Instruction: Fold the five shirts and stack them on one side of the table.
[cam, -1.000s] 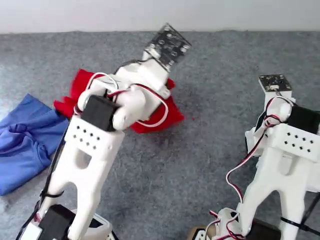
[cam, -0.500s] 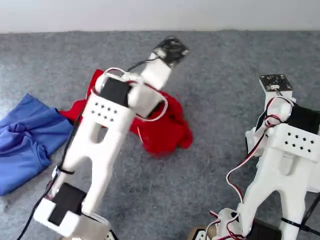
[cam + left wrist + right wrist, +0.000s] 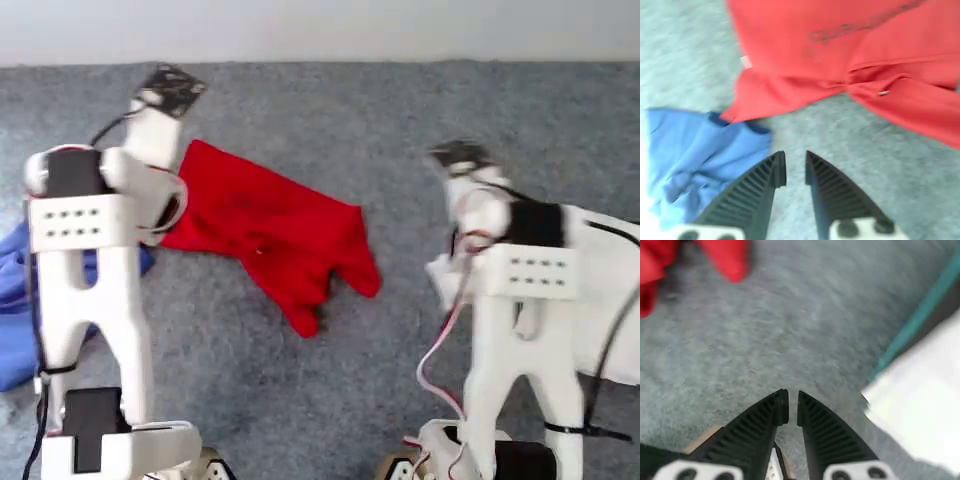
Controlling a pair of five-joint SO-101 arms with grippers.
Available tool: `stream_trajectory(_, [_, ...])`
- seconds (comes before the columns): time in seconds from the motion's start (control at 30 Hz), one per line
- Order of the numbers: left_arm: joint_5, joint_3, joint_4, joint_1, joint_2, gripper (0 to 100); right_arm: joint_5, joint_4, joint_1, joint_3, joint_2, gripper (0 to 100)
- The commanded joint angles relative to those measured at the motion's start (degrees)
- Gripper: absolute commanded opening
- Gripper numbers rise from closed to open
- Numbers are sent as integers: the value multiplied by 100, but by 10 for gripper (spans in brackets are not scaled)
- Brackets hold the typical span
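Note:
A red shirt lies spread out on the grey carpeted table, its sleeve ends pointing toward the front. A crumpled blue shirt sits at the far left edge, partly hidden behind the left arm. In the left wrist view my left gripper hovers over bare carpet between the blue shirt and the red shirt, fingers slightly apart and holding nothing. My right gripper is shut and empty above bare carpet, with a red sleeve farther off.
The right arm stands right of the red shirt. A white surface with a teal strip lies close to the right gripper. The white wall borders the table's back edge.
The left arm swung to the left and let go of the red shirt, which went from bunched under it to spread flat. The right arm moved in from the right toward the middle.

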Motion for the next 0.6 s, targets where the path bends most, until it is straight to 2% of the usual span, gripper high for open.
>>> stream_trajectory(0.0, [-53, -92, 53, -545, -325, 160, -35, -312, -725, -26, -92, 51])
stream_trajectory(0.13, [-53, -4, 123, -1055, -369, 160, -26, -910, -875, -26, 549, 78])
stream_trajectory(0.3, [-44, 488, 123, -1424, -378, 159, -62, -971, -971, -308, 1965, 245])
stream_trajectory(0.57, [105, 813, 114, -1908, -378, 159, -387, -998, -1727, -1380, 3222, 255])
